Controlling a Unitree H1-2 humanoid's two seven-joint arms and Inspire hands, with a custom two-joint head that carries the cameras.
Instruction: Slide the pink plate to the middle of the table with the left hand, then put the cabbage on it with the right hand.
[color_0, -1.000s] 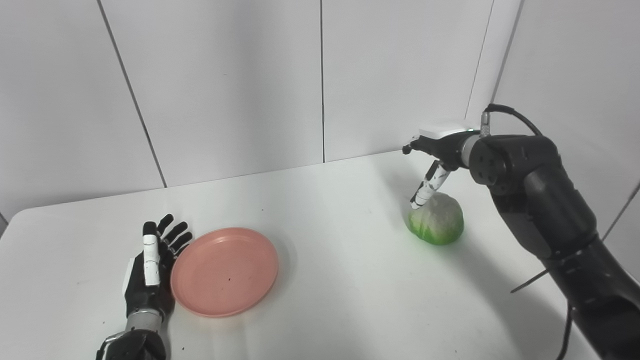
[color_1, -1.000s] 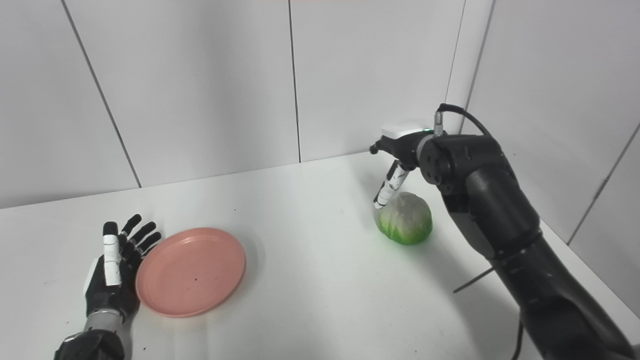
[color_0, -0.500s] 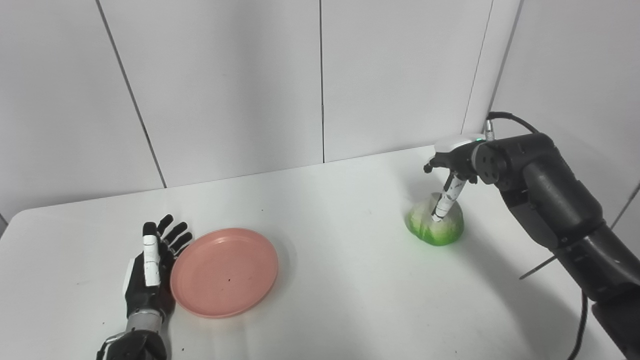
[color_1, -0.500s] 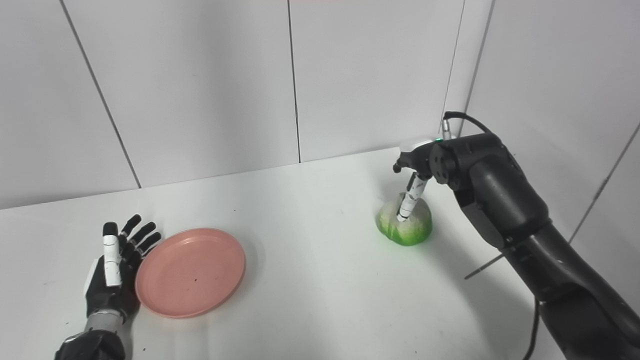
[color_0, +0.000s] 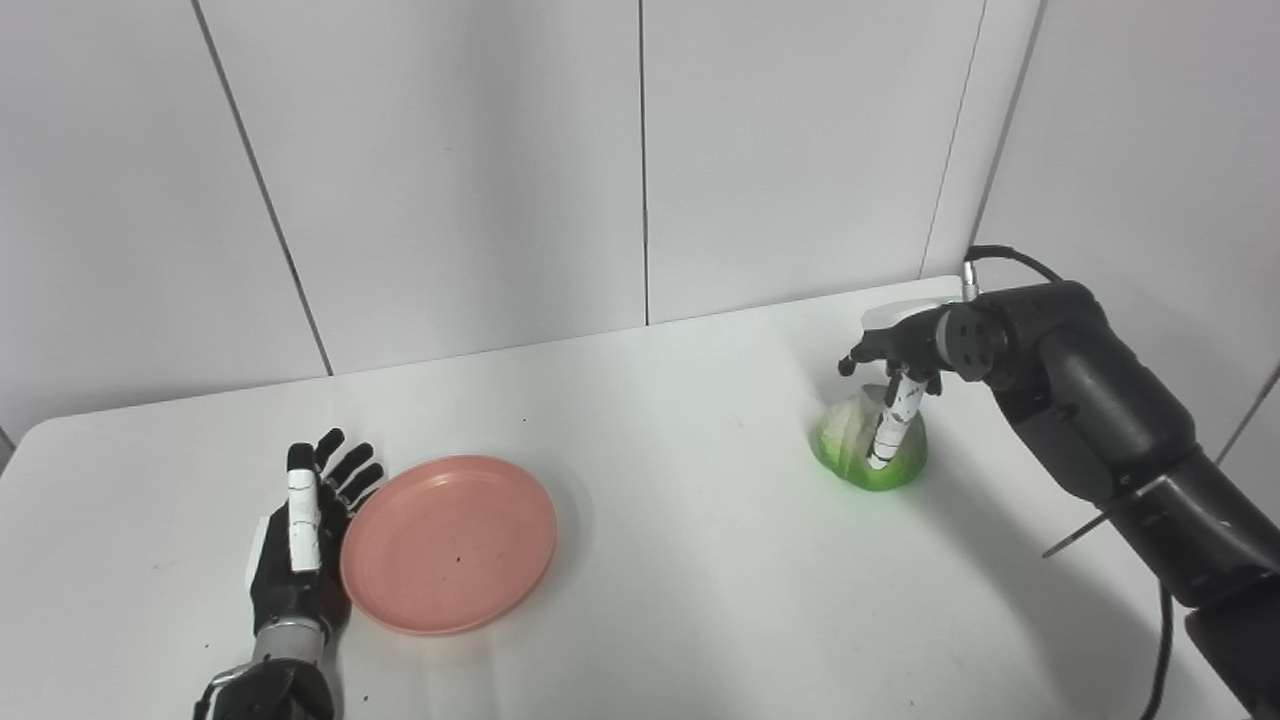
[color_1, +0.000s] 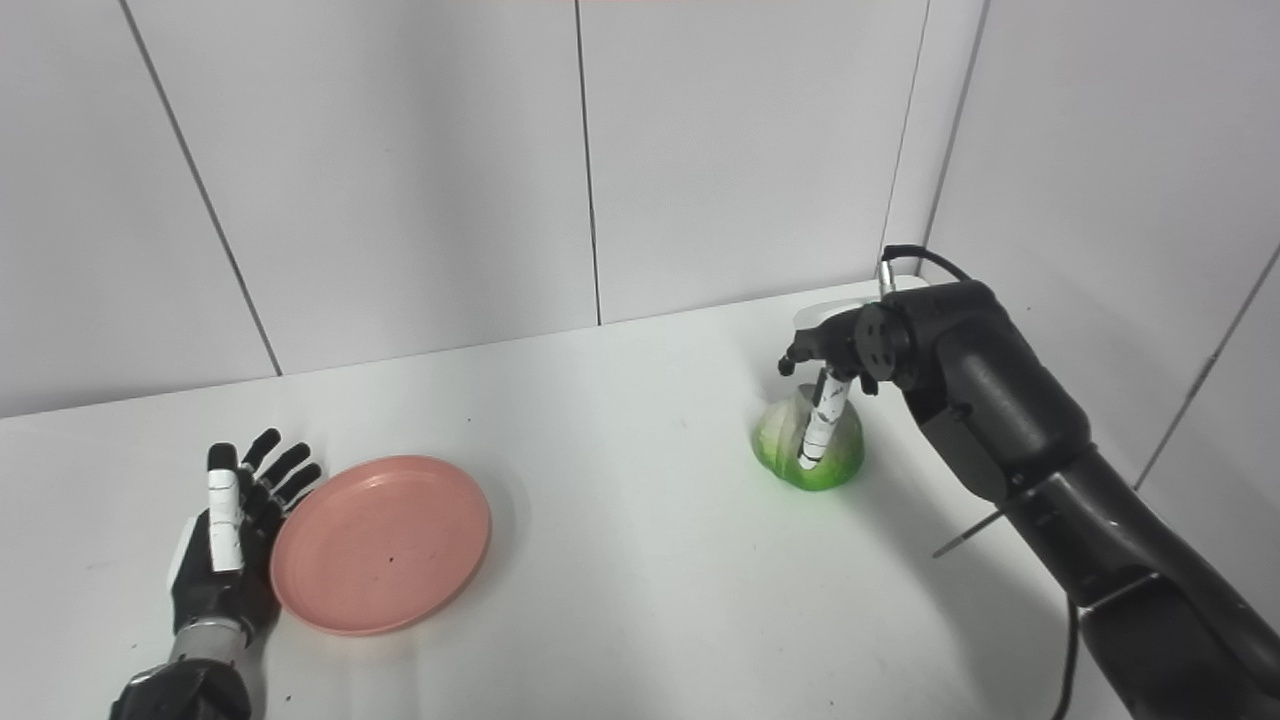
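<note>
White table runs to pale wall panels. On it, the right hand sits atop the one cabbage at the far right, thumb reaching down in front of it; whether the hand grips, I cannot tell. Well left, the one pink plate lies left of centre, touching the flat, spread, empty left hand.

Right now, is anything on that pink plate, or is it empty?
Empty. The pink plate shows only bare surface; the cabbage sits far off on the table.
</note>
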